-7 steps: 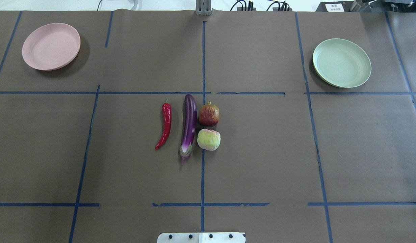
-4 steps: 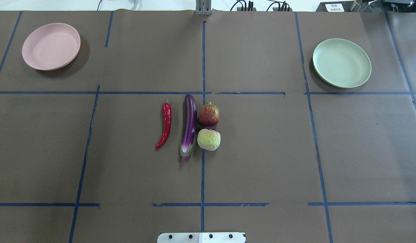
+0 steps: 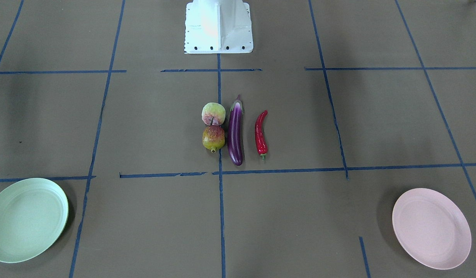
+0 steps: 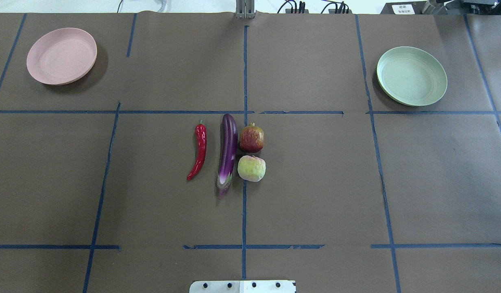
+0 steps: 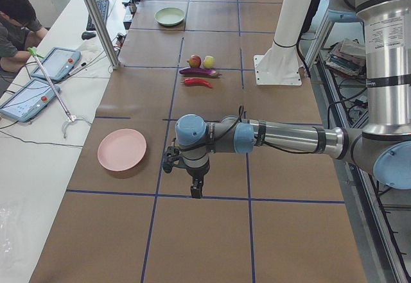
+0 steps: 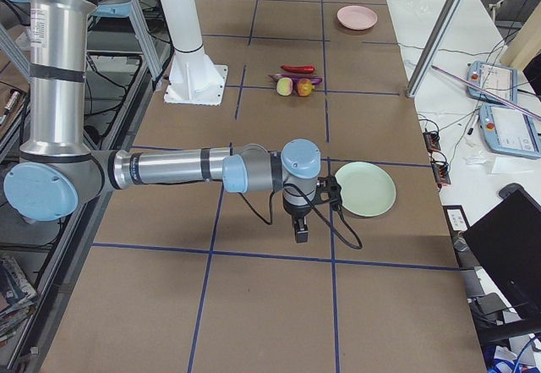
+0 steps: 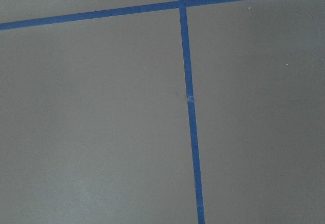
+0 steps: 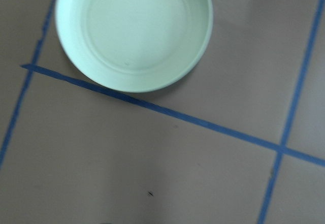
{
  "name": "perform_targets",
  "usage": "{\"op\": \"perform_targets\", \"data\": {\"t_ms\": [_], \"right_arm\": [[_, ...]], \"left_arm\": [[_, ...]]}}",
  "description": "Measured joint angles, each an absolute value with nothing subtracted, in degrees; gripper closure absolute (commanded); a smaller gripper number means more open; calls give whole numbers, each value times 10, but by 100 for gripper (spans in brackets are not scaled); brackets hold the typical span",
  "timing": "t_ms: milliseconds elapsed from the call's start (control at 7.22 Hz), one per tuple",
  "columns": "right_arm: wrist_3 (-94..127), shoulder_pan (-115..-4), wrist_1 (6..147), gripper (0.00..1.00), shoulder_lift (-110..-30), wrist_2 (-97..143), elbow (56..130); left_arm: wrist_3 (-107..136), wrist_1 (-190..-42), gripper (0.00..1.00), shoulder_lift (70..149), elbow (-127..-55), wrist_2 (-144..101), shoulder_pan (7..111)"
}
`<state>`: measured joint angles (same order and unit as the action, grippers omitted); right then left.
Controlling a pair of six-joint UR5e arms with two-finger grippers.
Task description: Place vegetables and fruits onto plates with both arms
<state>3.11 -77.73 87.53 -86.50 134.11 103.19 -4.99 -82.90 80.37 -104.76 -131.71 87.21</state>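
The purple eggplant (image 4: 227,152), the red chili (image 4: 199,150), the red-and-yellow pomegranate-like fruit (image 4: 251,138) and the pale green fruit (image 4: 251,167) lie together at the table's middle. The pink plate (image 4: 61,55) is far left and the mint green plate (image 4: 411,76) far right, both empty. My left gripper (image 5: 198,187) hangs over bare table beside the pink plate (image 5: 122,149). My right gripper (image 6: 301,231) hangs beside the green plate (image 6: 364,188), which is in the upper left of the right wrist view (image 8: 134,31). I cannot tell whether either gripper is open or shut.
The white base block (image 3: 218,27) stands at the robot's side of the table. Blue tape lines cross the brown cover. An operator (image 5: 16,20) sits at a side bench with tablets, behind a metal post (image 5: 96,20).
A small dark tip has come in at the right edge of the overhead view, near the green plate. The vegetables, fruits and plates have not moved.
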Motion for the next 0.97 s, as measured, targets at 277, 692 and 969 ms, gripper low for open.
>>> {"op": "perform_targets", "data": {"t_ms": [277,692,969], "right_arm": [[112,-697,875,0,-796,1337,1053],[363,-546,876,0,-683,1276,1068],[556,-408,884,0,-621,1142,1079]], "left_arm": [[-49,-830,0,804,-1048,-1318,870],[-49,-830,0,804,-1048,-1318,865],[-49,-830,0,804,-1048,-1319,865]]}}
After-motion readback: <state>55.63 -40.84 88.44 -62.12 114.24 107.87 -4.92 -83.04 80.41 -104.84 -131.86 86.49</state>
